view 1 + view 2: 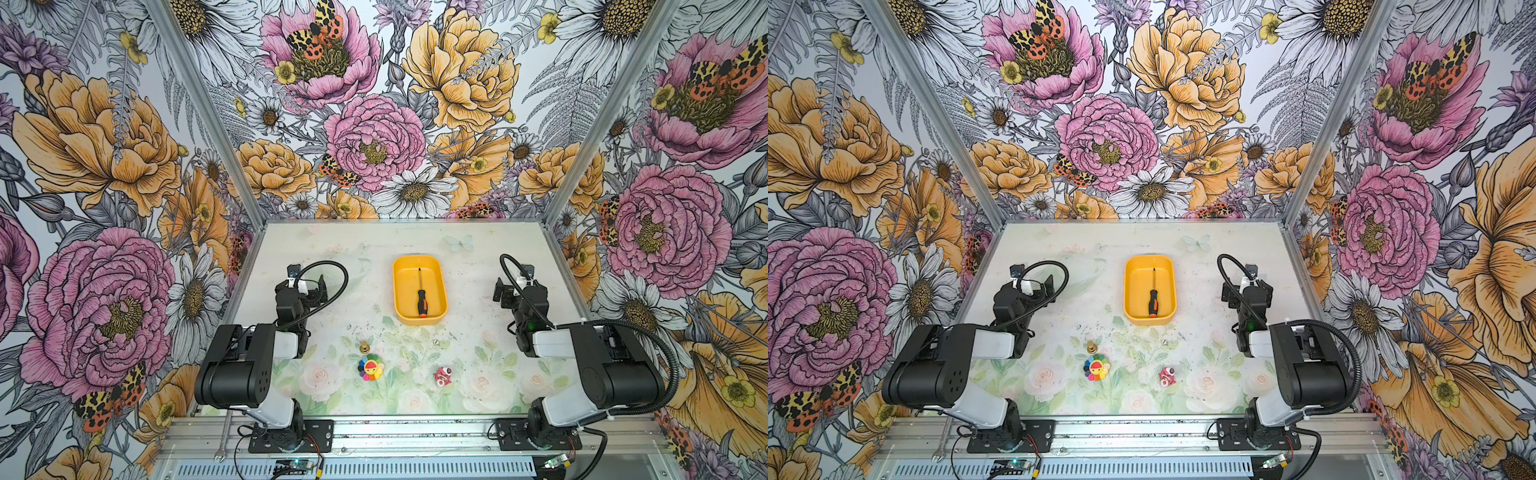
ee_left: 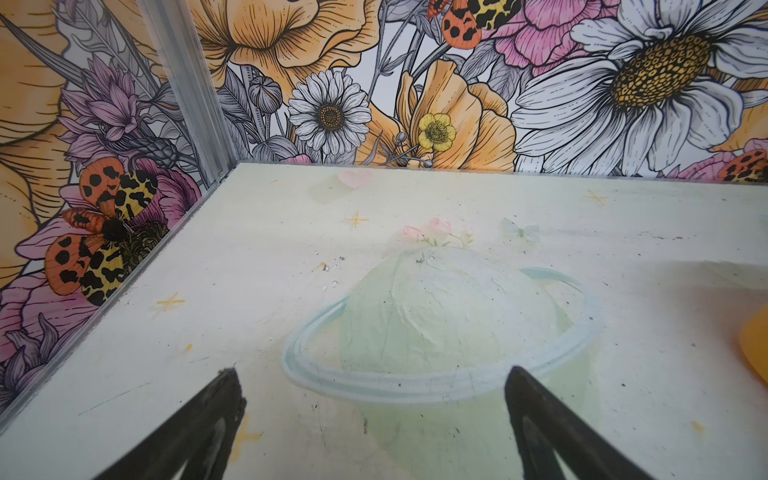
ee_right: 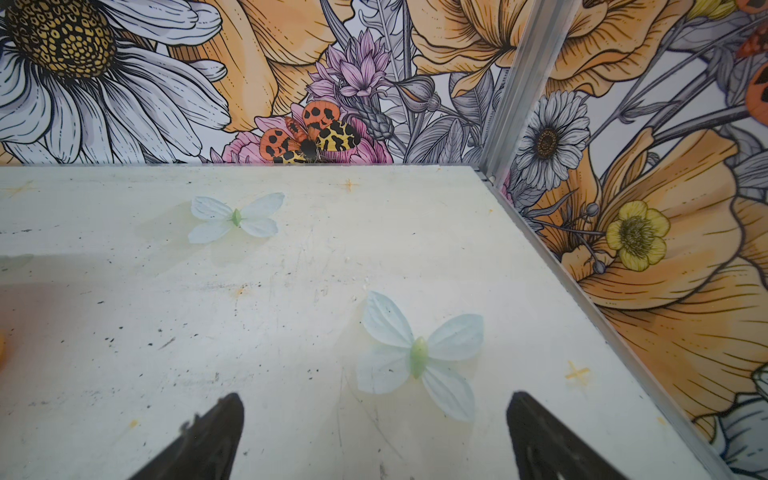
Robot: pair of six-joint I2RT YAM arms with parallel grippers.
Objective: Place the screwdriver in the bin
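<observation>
The screwdriver (image 1: 421, 297) (image 1: 1153, 297) has a black-and-orange handle. It lies flat inside the yellow-orange bin (image 1: 399, 291) (image 1: 1128, 291), shaft pointing to the back wall and handle toward the front. Nothing is touching it. My left gripper (image 2: 372, 374) hovers open over bare table to the left of the bin, and a corner of the bin (image 2: 754, 353) shows at the edge of the left wrist view. Over bare table to the bin's right my right gripper (image 3: 375, 398) is open too, with nothing between its fingers. In both top views both arms are drawn back to the sides.
In front of the bin lie a rainbow flower toy (image 1: 370, 367), a small brass piece (image 1: 365, 347), a tiny die (image 1: 436, 342) and a pink-red toy (image 1: 443, 375). A silver wrench (image 1: 222, 436) rests on the front rail at the left. Flowered walls enclose the table.
</observation>
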